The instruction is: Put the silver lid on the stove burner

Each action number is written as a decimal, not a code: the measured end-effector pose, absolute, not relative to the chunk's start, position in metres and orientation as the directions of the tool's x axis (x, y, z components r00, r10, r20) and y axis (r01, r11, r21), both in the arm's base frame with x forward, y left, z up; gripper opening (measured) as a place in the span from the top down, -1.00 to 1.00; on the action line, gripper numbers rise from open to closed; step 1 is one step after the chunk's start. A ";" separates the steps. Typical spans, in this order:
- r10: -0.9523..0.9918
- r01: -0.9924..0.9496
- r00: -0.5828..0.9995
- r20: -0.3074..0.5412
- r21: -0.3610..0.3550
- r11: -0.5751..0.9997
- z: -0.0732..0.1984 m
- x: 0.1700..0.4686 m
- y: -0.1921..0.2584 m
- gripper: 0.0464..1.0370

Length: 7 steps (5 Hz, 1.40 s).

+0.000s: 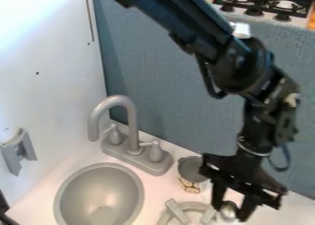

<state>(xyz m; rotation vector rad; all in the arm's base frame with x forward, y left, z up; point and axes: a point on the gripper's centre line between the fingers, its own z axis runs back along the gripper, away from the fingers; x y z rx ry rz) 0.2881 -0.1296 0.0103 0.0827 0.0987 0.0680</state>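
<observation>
The black gripper hangs low at the lower right, over the white counter and close to the right side of the grey burner-like ring. A small, shiny, silvery rounded thing is at the gripper's lower end; whether it is held cannot be told. Just left of the gripper stands a small cup with a grey inside and a brown-and-white pattern low on its side. The gripper's wide black body overlaps the cup's right edge in this view.
A grey sink basin is at the lower left, with a grey faucet and its two handles behind it. A white wall bounds the left, with a grey bracket on it. A blue-grey panel rises behind; a stove lies beyond.
</observation>
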 end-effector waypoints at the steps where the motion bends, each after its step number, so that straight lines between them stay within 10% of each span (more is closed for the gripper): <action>1: 0.077 -0.060 0.985 -0.153 0.110 0.992 -0.001 0.288 -0.112 0.11; 7: 0.044 -0.005 0.967 -0.250 0.156 0.988 -0.031 0.302 -0.097 0.11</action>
